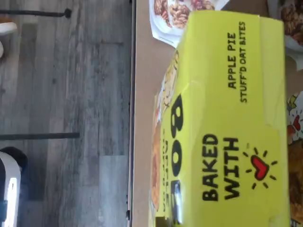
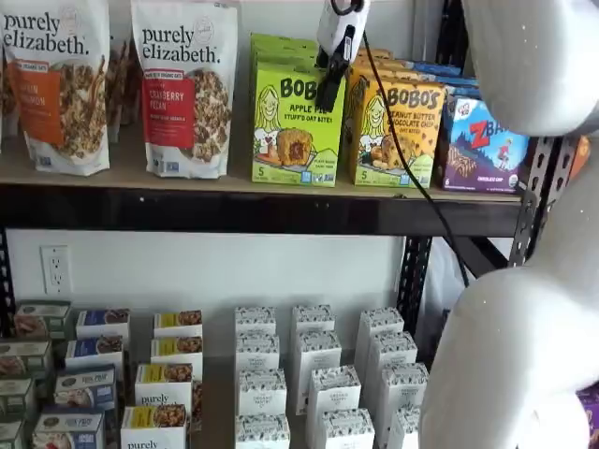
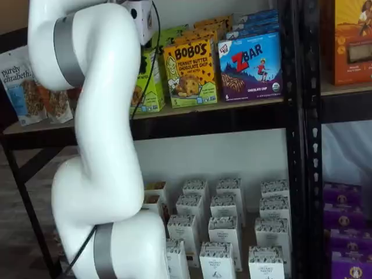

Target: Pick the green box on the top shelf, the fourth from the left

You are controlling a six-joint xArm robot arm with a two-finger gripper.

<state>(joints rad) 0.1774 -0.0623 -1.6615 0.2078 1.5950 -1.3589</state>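
Note:
The green box [image 2: 295, 122] stands upright on the top shelf [image 2: 234, 210], between a granola bag and a yellow-orange Bobo's box. In a shelf view my gripper [image 2: 328, 98] hangs from above, its black fingers in front of the box's upper right edge. They show side-on with no gap visible. The wrist view is filled by the box's lime-green top panel [image 1: 227, 132], reading "APPLE PIE STUFF'D OAT BITES", with the tan shelf board [image 1: 142, 94] beside it. In a shelf view my arm hides most of the box [image 3: 152, 87] and all but the gripper's white body.
The yellow-orange Bobo's box [image 2: 398, 131] stands just right of the green box, with the ZBar box [image 2: 485, 145] beyond it. Purely Elizabeth bags [image 2: 182, 89] stand to the left. More green boxes stand behind. Small white cartons [image 2: 309, 374] fill the lower shelf. A black upright [image 3: 296, 116] stands at the right.

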